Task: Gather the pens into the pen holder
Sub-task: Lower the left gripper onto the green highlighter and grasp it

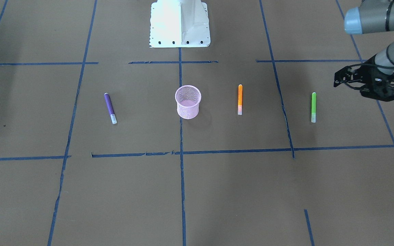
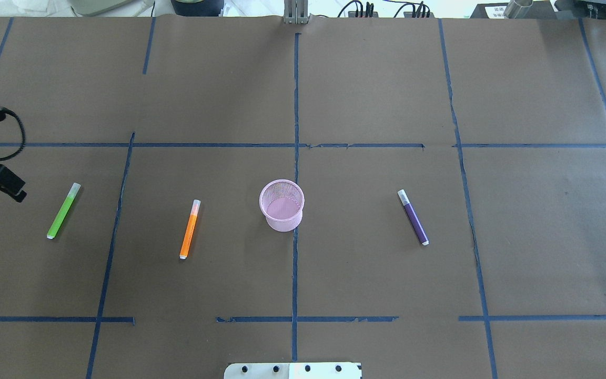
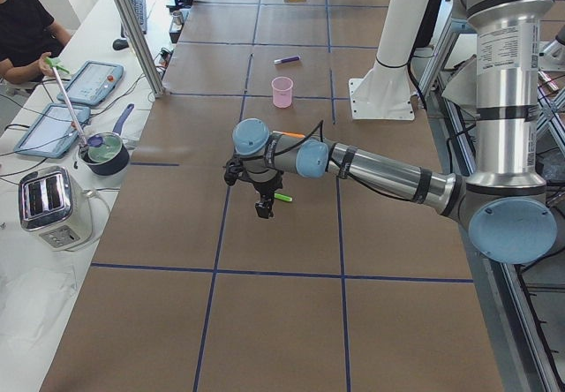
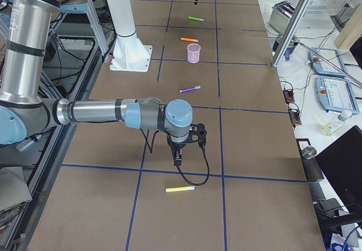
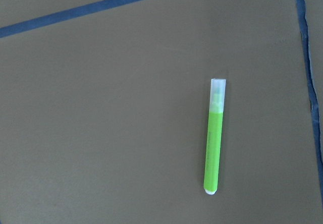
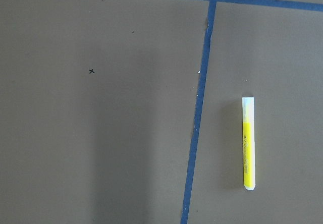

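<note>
The pink mesh pen holder (image 1: 188, 102) stands upright at the table's middle, also in the overhead view (image 2: 282, 206). A purple pen (image 2: 413, 217), an orange pen (image 2: 190, 229) and a green pen (image 2: 63, 210) lie flat on either side of it. The green pen shows in the left wrist view (image 5: 215, 135). A yellow pen (image 6: 249, 143) lies far off on the right side (image 4: 180, 189). My left gripper (image 1: 380, 92) hovers beside and above the green pen; I cannot tell its state. My right gripper (image 4: 177, 159) hovers near the yellow pen; I cannot tell its state.
The table is covered in brown paper with blue tape lines (image 2: 295, 158). The robot's white base (image 1: 180, 24) stands behind the holder. A side bench holds a toaster (image 3: 53, 207), a pot (image 3: 106, 152) and tablets, where a person sits.
</note>
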Robot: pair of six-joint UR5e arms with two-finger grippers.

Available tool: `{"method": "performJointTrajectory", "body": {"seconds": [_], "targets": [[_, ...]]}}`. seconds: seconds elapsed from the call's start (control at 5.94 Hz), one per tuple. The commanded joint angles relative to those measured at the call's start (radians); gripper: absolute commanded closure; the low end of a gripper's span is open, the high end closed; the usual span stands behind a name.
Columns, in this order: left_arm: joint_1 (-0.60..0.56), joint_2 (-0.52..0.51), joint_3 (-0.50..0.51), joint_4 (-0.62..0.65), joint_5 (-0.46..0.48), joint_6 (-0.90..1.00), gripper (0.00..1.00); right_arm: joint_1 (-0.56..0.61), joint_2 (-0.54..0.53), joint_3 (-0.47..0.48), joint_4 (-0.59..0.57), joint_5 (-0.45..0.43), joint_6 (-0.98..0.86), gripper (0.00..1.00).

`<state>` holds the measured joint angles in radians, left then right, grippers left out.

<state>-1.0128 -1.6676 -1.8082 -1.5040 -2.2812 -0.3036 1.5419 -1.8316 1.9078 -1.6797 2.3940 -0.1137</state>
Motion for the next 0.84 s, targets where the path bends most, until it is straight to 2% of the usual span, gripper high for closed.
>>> {"method": "performJointTrajectory", "body": {"seconds": [0.0,0.17,0.34,0.51,0.67], "targets": [[0.097,-0.13,0.187,-0.051,0.031,-0.014,0.0,0.0,0.0,0.004,0.0,0.004,-0.004,0.0],[0.111,-0.13,0.234,-0.112,0.029,-0.02,0.0,0.0,0.0,0.004,0.0,0.004,-0.004,0.0],[0.111,-0.127,0.234,-0.114,0.023,-0.022,0.06,0.0,0.0,0.004,-0.001,0.004,-0.003,0.0],[0.115,-0.123,0.234,-0.114,0.025,-0.034,0.16,0.0,0.0,0.004,-0.002,0.004,-0.003,0.0],[0.115,-0.121,0.236,-0.114,0.025,-0.034,0.35,0.0,0.0,0.005,-0.002,0.004,-0.003,0.0]]}}
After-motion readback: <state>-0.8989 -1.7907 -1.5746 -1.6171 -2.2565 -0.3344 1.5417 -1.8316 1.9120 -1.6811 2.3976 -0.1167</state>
